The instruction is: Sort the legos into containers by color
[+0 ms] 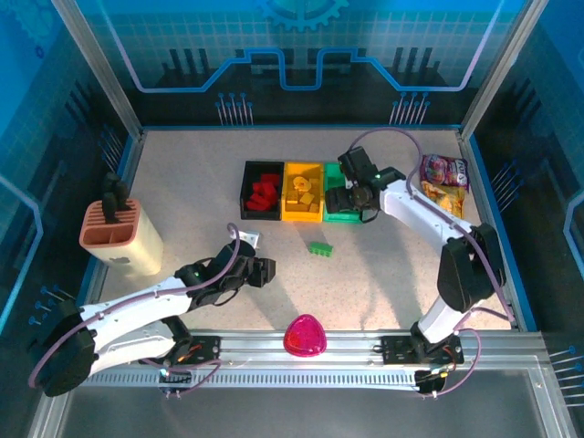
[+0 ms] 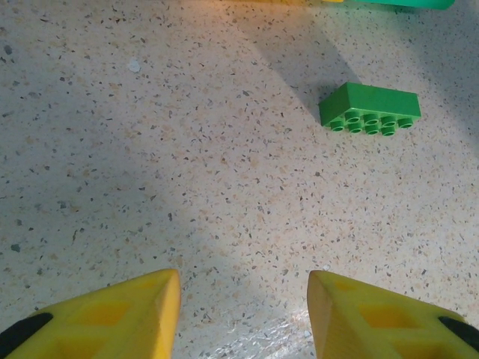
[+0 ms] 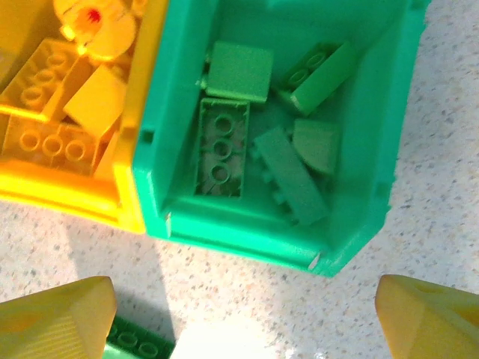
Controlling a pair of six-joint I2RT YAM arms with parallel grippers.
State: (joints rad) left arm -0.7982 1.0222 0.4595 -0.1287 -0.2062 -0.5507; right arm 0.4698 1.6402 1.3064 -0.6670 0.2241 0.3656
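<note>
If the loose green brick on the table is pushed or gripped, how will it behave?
The green brick looks like hard moulded plastic, so probably stiff and light. Its flat faces suggest it slides on the table rather than rolls. Smooth sides may slip slightly.

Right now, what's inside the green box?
The green box holds about five green bricks, lying loosely at different angles. Anything underneath those bricks is covered, so I can't tell if more are hiding there.

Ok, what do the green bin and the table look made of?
Green bin: likely moulded plastic, smooth, slightly glossy; light glints on its rim corners. Table: speckled stone-like or laminate top, mostly matte with a faint sheen; which one is unclear.
</note>
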